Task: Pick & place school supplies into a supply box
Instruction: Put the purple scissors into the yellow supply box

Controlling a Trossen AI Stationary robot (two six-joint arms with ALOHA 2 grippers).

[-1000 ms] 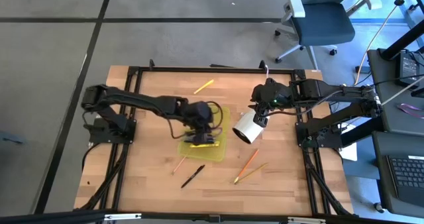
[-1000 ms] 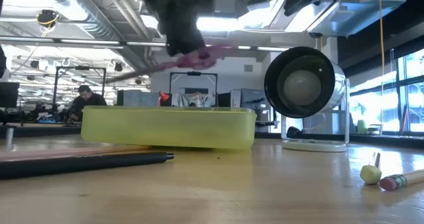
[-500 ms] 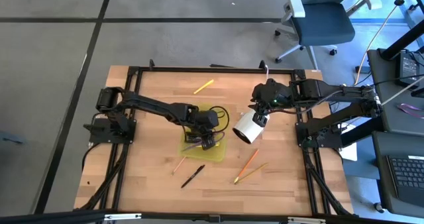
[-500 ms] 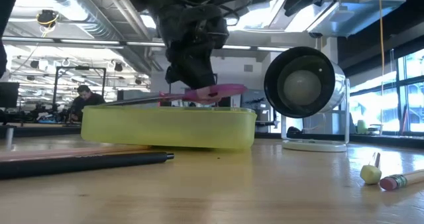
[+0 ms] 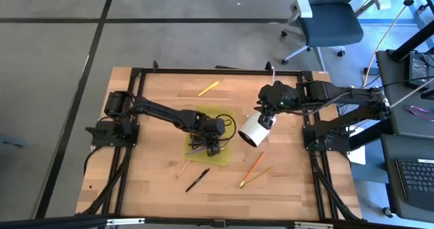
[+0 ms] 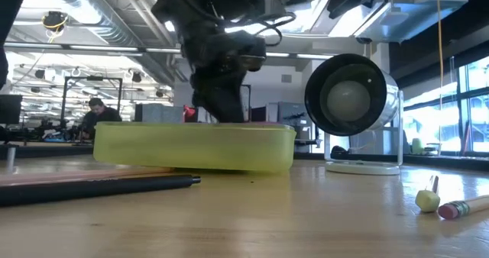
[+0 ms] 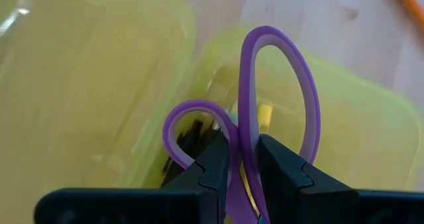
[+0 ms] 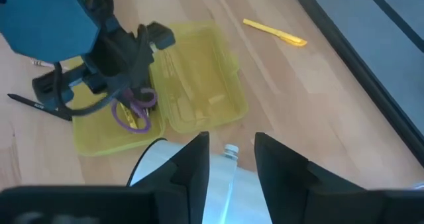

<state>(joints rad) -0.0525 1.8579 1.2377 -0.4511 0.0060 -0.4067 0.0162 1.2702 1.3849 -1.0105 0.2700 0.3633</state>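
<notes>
Left tool (image 7: 242, 168) clamped on purple-handled scissors (image 7: 265, 111) inside supply box (image 5: 227, 117); handle loops point away from tool, blades hidden.

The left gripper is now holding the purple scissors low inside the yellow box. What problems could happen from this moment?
1. The left gripper is shut on the scissors between the handle loops; on opening, a finger might catch a loop and lift them out again.
2. The left gripper sits deep inside the supply box, so pulling away sideways could drag or tip the light box.
3. The right gripper hangs over the white cylinder close beside the box; the arms could crowd each other.
</notes>
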